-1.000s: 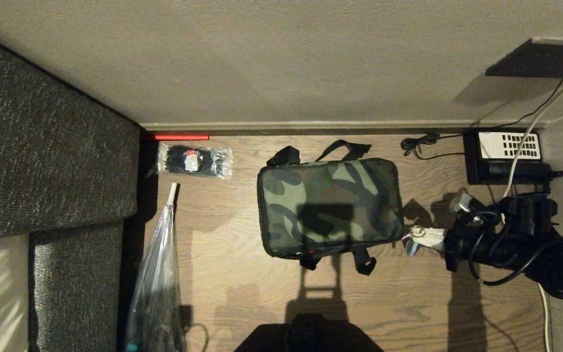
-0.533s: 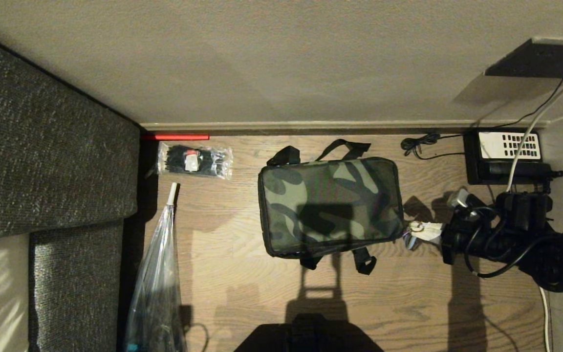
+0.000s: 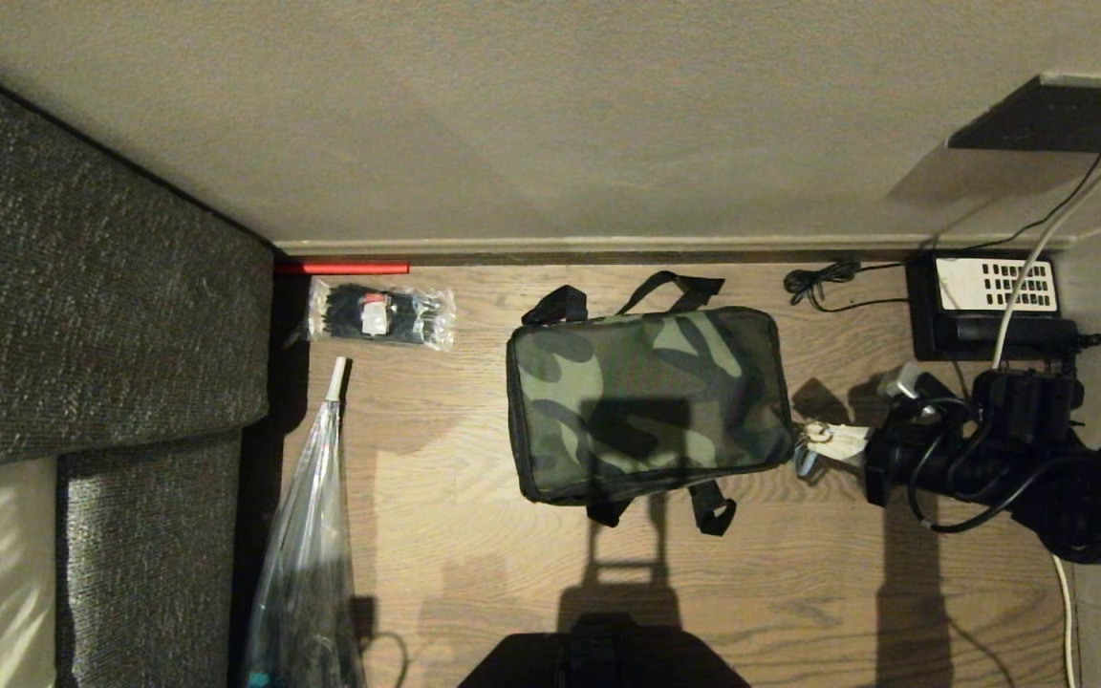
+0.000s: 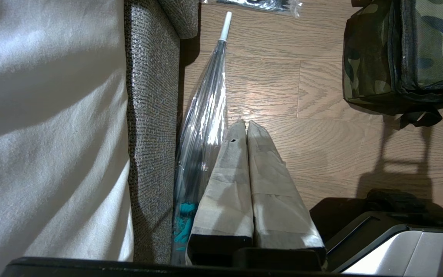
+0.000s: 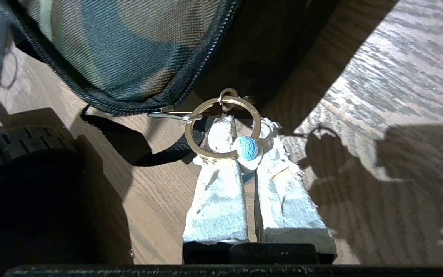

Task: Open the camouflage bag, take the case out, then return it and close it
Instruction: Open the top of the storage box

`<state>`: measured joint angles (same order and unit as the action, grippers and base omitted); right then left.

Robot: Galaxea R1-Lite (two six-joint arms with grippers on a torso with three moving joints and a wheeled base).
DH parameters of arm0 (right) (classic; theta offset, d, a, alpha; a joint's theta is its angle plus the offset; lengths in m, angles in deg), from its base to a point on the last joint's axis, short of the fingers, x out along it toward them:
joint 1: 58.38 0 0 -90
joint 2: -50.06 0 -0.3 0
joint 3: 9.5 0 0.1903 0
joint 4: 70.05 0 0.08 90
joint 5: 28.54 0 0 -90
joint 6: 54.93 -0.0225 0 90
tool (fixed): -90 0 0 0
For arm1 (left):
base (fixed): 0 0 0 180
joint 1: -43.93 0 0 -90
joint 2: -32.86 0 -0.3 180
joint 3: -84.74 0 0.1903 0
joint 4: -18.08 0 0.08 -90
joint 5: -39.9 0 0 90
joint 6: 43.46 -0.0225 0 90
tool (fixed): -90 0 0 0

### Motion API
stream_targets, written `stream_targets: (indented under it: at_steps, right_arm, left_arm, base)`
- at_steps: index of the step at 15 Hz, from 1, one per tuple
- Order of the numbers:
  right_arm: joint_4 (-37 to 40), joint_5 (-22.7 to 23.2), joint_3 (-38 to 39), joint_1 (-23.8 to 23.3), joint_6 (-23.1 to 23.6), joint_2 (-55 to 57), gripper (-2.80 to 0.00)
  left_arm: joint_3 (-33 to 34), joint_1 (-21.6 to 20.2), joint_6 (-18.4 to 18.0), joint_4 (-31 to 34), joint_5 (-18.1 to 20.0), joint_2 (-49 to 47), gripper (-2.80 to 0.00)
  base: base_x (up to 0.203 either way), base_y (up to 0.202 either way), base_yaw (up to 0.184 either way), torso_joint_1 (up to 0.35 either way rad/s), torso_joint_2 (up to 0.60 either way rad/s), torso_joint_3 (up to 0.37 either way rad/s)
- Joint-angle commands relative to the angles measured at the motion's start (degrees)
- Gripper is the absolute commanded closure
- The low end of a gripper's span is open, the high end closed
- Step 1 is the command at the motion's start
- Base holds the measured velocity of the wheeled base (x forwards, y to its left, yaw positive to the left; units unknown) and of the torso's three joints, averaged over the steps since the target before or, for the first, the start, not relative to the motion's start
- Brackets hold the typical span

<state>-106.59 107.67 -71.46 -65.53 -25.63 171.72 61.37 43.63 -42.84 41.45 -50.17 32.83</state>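
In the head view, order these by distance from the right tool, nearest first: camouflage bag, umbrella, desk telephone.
From the right tool:
1. camouflage bag, right beside it, toward the middle.
2. desk telephone, by the wall.
3. umbrella, far left beside the sofa.

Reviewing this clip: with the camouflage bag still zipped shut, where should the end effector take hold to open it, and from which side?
Grip the key ring on the zipper pull, coming from the camouflage bag's right end, slanting down from above. The ring sticks out clear of the fabric there, and the right end effector is already shut on its blue bead.
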Motion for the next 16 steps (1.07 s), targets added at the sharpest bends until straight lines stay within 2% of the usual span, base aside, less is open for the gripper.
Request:
stream_targets:
  at_steps: [1, 7, 16]
  right_arm:
    - [-0.42, 0.33, -0.17, 0.0, -1.47, -0.02, 0.0]
    - [-2.29, 0.19, -3.16, 1.87, -16.39, -0.63, 0.0]
    - [-3.15, -0.31, -4.22, 1.88, -16.64, 0.05, 0.0]
  left_arm:
    - [0.09, -0.05, 0.08, 0.0, -0.02, 0.11, 0.0]
    - [0.09, -0.05, 0.07, 0.0, -0.02, 0.11, 0.0]
    - [0.09, -0.05, -0.01, 0.0, -0.02, 0.11, 0.0]
  base:
    - [0.0, 0.0, 0.0, 0.0, 0.0, 0.0]
    - [0.0, 0.0, 0.0, 0.0, 0.0, 0.0]
    - [0.0, 0.0, 0.0, 0.0, 0.0, 0.0]
